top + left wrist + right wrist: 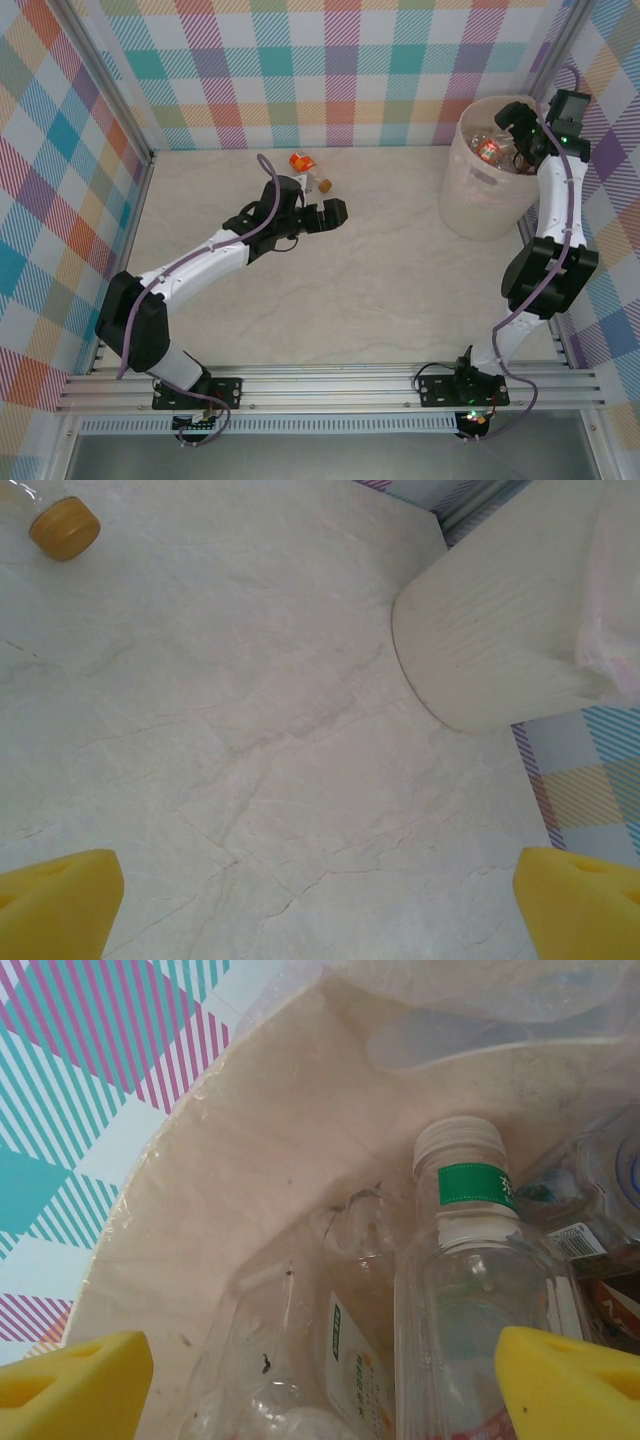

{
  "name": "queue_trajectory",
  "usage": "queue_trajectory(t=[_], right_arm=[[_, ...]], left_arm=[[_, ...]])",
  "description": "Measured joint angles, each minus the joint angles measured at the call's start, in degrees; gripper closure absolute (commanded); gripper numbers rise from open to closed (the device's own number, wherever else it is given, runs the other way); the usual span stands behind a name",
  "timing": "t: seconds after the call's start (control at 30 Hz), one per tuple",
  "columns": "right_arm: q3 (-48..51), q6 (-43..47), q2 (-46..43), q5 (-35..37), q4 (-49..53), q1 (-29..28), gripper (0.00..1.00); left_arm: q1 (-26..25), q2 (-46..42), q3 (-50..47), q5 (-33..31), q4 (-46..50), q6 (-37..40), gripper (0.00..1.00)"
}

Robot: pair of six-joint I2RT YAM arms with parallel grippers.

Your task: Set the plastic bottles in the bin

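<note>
- The left pincer (325, 213) hangs over the middle of the desk (380, 290), its yellow fingers (60, 905) spread wide apart with only bare marbled surface between them.
- One plastic bottle lies on the desk just beyond that pincer, towards the back wall: an orange-labelled bottle (301, 161) with, at its end nearer the pincer, an amber cap (320, 183). The amber cap (64, 528) shows in the top corner of the left wrist view.
- The bin (480, 205) stands upright at the far right of the desk, close to the checked wall, well apart from that bottle.
- The right pincer (508, 135) is up over the bin's mouth, pointing down into it; its fingers (70, 1385) are likewise wide apart and clamp nothing.
- Inside the bin, a pile of clear bottles: a green-banded bottle (465, 1260) with a white cap lies uppermost, and another with a pale label (350, 1360) is beside it against the bin's wall.
</note>
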State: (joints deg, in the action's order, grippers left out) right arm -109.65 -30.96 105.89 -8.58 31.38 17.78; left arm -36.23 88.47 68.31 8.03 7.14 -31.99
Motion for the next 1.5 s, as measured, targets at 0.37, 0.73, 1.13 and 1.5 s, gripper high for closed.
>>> queue_trajectory(t=[0.37, 0.73, 1.13, 1.5], right_arm=[[8.22, 1.7, -14.1, -5.11, -6.03, -0.02, 0.09], [21.27, 2.1, -23.1, -15.8, -11.5, -4.07, 0.0], [33.38, 3.61, -38.86, -19.63, -18.93, -15.47, 0.0], [37.03, 3.89, -41.9, -20.2, -18.47, -17.51, 0.0]], left_arm=[[0.48, 6.23, 5.53, -3.82, 5.6, -1.31, 0.0], [2.8, 20.94, 22.01, -8.74, 12.94, -3.69, 0.0], [3.26, 44.35, 49.22, -24.46, 26.88, -10.4, 0.03], [5.92, 59.45, 68.3, -26.29, 30.53, -11.54, 0.09]])
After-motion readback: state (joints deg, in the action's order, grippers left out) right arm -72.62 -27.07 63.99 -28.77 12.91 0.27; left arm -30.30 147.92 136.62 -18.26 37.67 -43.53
